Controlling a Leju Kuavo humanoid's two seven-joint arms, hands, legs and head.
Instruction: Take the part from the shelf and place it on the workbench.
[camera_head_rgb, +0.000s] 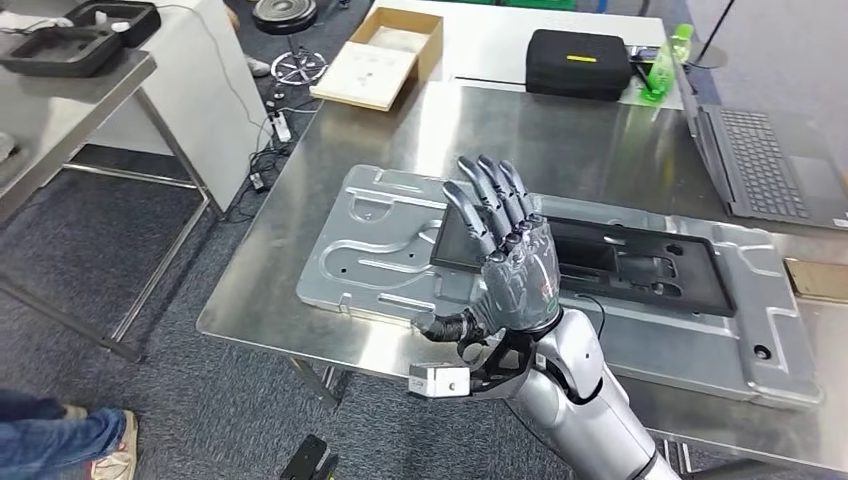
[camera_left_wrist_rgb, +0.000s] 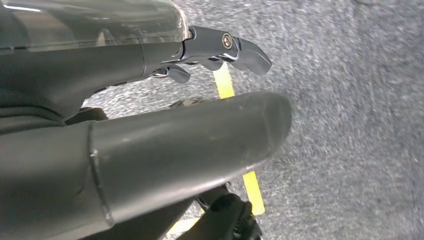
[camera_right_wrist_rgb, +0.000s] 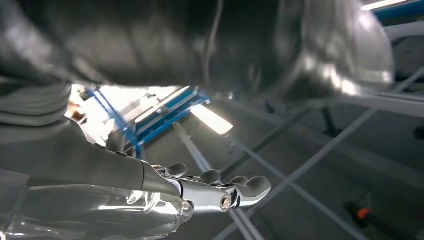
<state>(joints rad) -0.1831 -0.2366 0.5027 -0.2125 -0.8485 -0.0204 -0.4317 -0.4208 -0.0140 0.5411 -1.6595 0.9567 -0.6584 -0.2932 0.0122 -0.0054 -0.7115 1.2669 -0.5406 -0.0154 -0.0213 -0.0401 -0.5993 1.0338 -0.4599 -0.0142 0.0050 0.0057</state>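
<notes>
A flat black part (camera_head_rgb: 640, 265) lies on a large silver pressed plate (camera_head_rgb: 380, 240) on the steel workbench (camera_head_rgb: 560, 140). My right hand (camera_head_rgb: 505, 255) is raised over the near left end of that part and hides some of it. Its fingers are spread and straight and nothing is in it. The right wrist view shows those fingers (camera_right_wrist_rgb: 220, 192) extended against a ceiling with lights. In the left wrist view my left hand (camera_left_wrist_rgb: 190, 145) hangs over grey carpet with its fingers (camera_left_wrist_rgb: 225, 47) apart, holding nothing.
A laptop (camera_head_rgb: 765, 160), a black case (camera_head_rgb: 578, 62) and a green bottle (camera_head_rgb: 662, 65) sit at the bench's far side. A cardboard box (camera_head_rgb: 385, 55) lies behind it. A second table with black trays (camera_head_rgb: 60, 50) stands at left. A person's leg (camera_head_rgb: 60, 440) is at bottom left.
</notes>
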